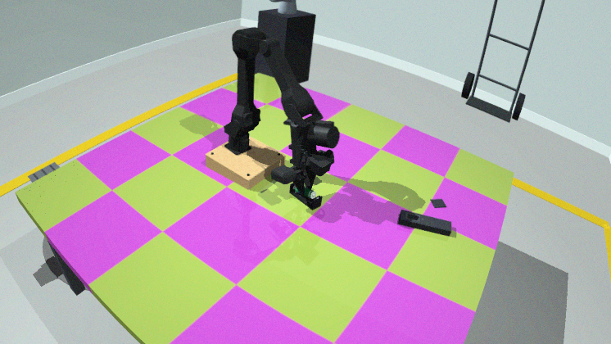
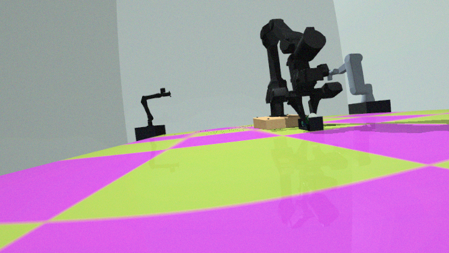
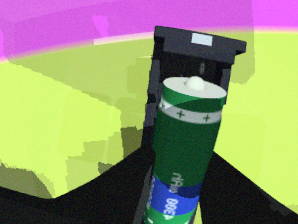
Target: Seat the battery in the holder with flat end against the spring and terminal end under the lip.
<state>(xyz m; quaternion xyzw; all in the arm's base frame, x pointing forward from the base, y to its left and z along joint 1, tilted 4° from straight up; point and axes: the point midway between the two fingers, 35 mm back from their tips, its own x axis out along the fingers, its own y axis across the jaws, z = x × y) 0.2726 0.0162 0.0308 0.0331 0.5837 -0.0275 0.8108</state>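
Note:
The green battery (image 1: 308,193) (image 3: 187,135) has a white terminal end with a nub. It lies lengthwise in the dark holder (image 1: 316,204) (image 2: 315,123) (image 3: 165,42), tilted, with the terminal end raised in the top view. In the wrist view that end is short of the holder's lip wall, with a gap between them, and the battery leans a little off the holder's length. My gripper (image 1: 303,191) is shut on the battery around its body, low over the holder. The spring and the battery's flat end are hidden.
A dark remote-like block (image 1: 424,222) and a small dark flat piece (image 1: 438,203) lie to the right in the top view. The wooden base (image 1: 243,166) (image 2: 269,123) of the arm stands close behind the holder.

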